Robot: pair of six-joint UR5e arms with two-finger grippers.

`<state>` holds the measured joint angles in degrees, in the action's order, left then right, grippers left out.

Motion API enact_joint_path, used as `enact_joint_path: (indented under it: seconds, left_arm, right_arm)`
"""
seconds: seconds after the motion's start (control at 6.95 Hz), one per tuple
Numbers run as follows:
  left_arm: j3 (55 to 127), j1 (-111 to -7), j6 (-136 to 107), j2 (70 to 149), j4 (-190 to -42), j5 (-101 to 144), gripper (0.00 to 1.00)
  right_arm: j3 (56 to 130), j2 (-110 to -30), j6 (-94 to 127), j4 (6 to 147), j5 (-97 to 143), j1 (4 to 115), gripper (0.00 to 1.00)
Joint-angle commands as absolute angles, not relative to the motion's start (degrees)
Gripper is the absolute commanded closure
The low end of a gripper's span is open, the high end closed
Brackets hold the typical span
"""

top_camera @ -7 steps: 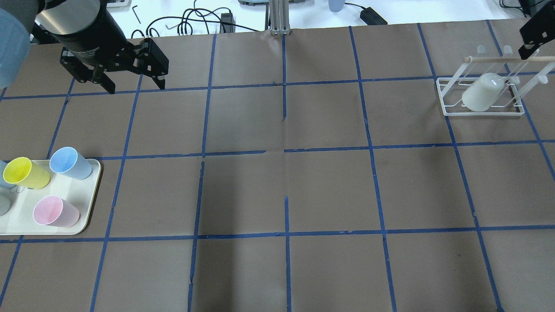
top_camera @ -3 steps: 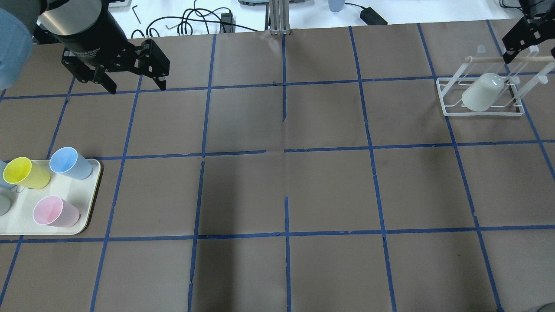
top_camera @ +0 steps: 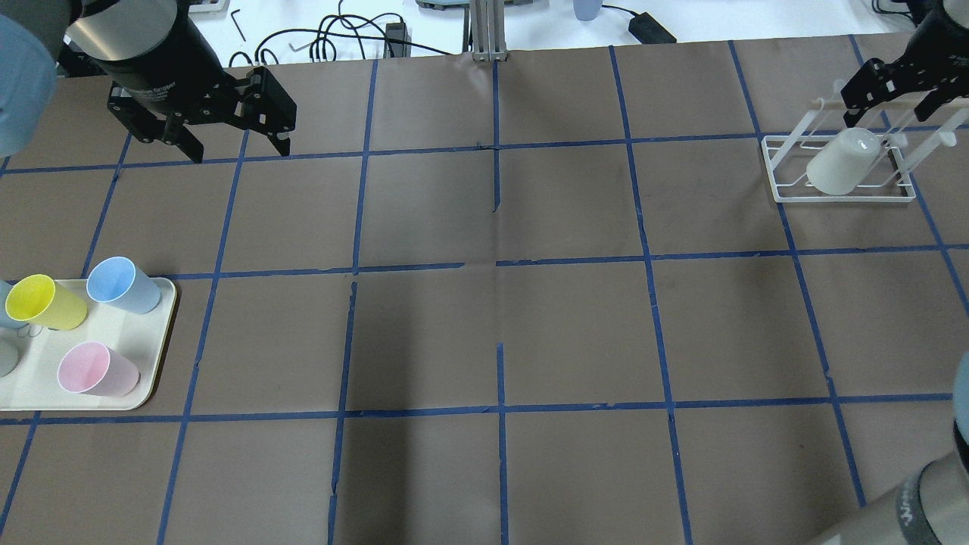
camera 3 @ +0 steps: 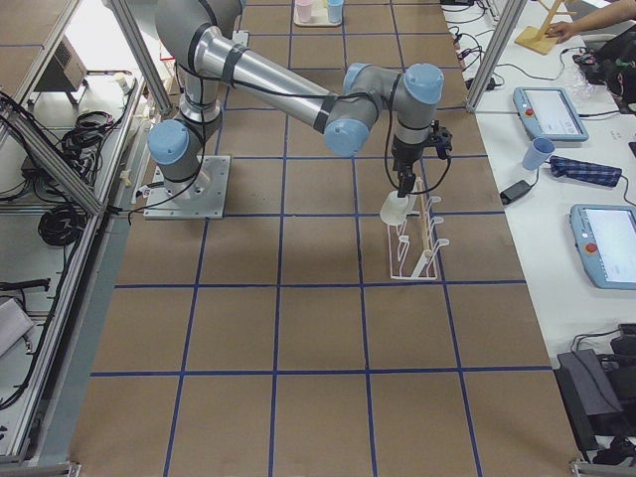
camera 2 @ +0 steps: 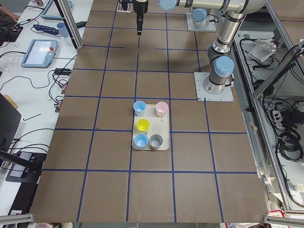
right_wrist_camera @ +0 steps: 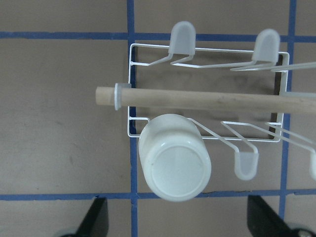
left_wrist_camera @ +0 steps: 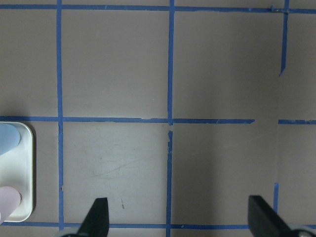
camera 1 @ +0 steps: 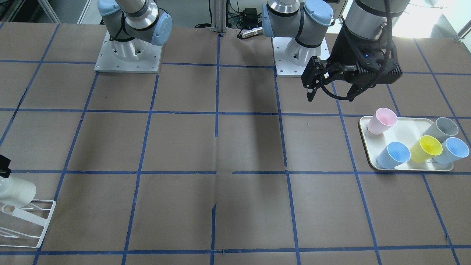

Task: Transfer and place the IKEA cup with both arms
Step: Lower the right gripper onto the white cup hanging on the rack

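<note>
off-white ikea cup [top_camera: 842, 163] hangs upside down and tilted on a prong of the white wire rack [top_camera: 783, 189] at the far right of the tabletop [top_camera: 575, 325]; within the last second the right pincer [top_camera: 889, 112] has swung in from the edge to hover above it, jaws wide, not yet touching. left pincer [top_camera: 237, 151] has stayed put on the tray's [top_camera: 151, 378] side, wide and empty; so the pick-up looks about to begin, with handover and placing both still ahead.

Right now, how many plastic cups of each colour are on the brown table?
Pale pink plastic cup: 1
Light blue plastic cups: 2
Yellow plastic cup: 1
Grey plastic cup: 1
Off-white plastic cup, on the white wire rack: 1
Total: 6
</note>
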<state>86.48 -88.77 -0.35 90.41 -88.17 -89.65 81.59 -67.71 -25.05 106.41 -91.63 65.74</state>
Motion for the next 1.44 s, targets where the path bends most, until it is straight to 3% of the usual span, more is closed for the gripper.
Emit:
enact_joint_path:
  seconds: [0.0, 1.29]
  left_arm:
    - [86.5, -88.8, -0.4, 90.4, -88.2, -89.6, 0.00]
    - [86.5, -88.8, -0.4, 90.4, -88.1, -89.6, 0.00]
  right_arm:
    - [82.1, -65.6, -25.0, 107.0, -91.8, 65.7, 0.00]
    - [81.7, -62.0, -25.1, 107.8, -92.0, 65.9, 0.02]
